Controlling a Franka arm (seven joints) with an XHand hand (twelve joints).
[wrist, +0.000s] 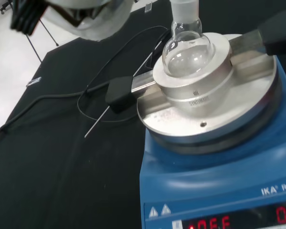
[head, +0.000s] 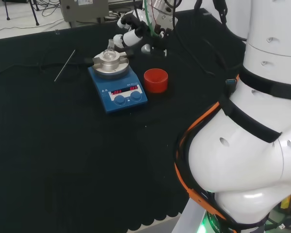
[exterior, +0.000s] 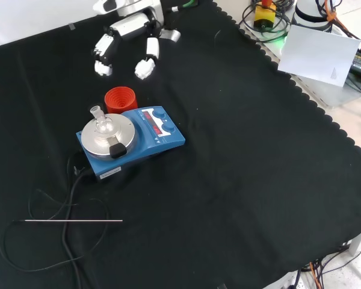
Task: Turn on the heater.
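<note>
Hovering above the black cloth [exterior: 240,180] toward its far edge in the front view, the hand [exterior: 129,27] is hanging with its fingers [exterior: 145,65] spread apart and drooping, closed on nothing and touching nothing. In the head view the hand [head: 133,31] is showing beyond the heater, close to the cloth's far edge. The blue heater [exterior: 162,141] is sitting on the cloth in the left half of the front view, nearer the far edge than the near one, with its red displays and two blue knobs [exterior: 159,112] facing up toward the hand. A round silver block [exterior: 121,135] is resting on its plate, and a small clear round-bottomed flask [exterior: 102,125] is standing upright in that block; in the wrist view the flask [wrist: 187,45] is looking empty, seated in the block [wrist: 200,90], with black-tipped handles sticking out on either side. A red ribbed ring [exterior: 120,99] is standing just beside the heater, between it and the hand. A black cable [exterior: 69,198] is trailing from the heater toward the cloth's near left corner in the front view, where a thin metal rod [exterior: 72,221] is lying flat across the cable's loops.
</note>
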